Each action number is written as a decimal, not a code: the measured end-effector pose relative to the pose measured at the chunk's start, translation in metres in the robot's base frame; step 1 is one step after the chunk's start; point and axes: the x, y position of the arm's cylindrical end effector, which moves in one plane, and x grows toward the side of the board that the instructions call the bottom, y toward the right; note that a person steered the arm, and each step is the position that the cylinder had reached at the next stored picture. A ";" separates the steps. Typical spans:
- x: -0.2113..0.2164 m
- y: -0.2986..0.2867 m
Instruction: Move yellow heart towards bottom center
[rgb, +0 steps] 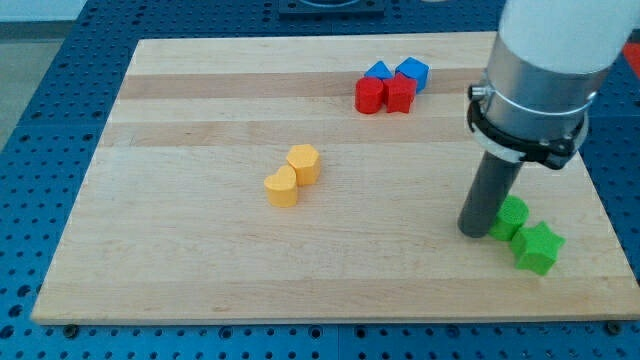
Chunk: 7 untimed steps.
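Near the board's (200, 80) centre lay the yellow heart (282, 187), touching a yellow hexagonal block (303, 163). The rod, gripping nothing, stood at the view's right, its tip (474, 232) beside two green blocks (511, 218) (538, 249). A good push would likely start from above the heart, between the yellow pair. Red (370, 95) (400, 92) and blue blocks (378, 71) (413, 71) sat clear, up top.

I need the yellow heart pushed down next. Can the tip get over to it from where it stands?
Probably yes. My tip stands at the view's right, beside the green blocks; the board between it and the yellow heart looks bare. The yellow hexagon touches the heart's upper right.
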 end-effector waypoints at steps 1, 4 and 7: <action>-0.002 0.014; -0.002 -0.004; 0.009 -0.165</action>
